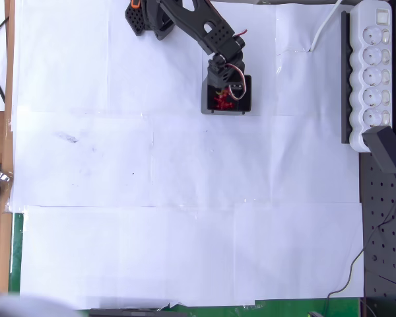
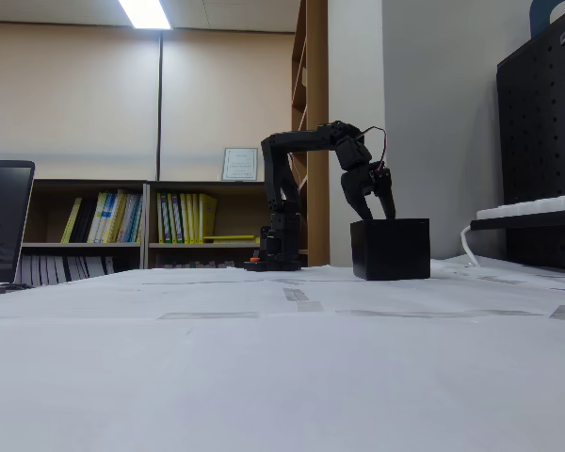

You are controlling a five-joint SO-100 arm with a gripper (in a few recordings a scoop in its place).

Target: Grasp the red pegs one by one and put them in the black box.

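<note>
Near the top of the overhead view, at about one o'clock from the centre of the white paper-covered table [image 1: 185,198], sits the one black box [image 1: 246,100]. Inside it lies a cluster of red pegs [image 1: 223,100]; they overlap and are small, so I cannot count them exactly, though several seem to be there. No other peg shows on the paper around the box.

One black arm [image 1: 198,23] reaches from its base at roughly eleven o'clock of the box down toward it. The gripper [image 1: 222,86] hangs over the box's left half in the overhead view. In the fixed view the gripper [image 2: 376,202] is just above the rim of the black box [image 2: 390,249], its two fingers [image 2: 362,203] spread apart with a clear gap between them and nothing visible held there.

At three o'clock of the box, along the right edge of the overhead view, lies one white power strip [image 1: 371,69] with a row of round sockets, and a black plug block [image 1: 386,150] at its lower end.
</note>
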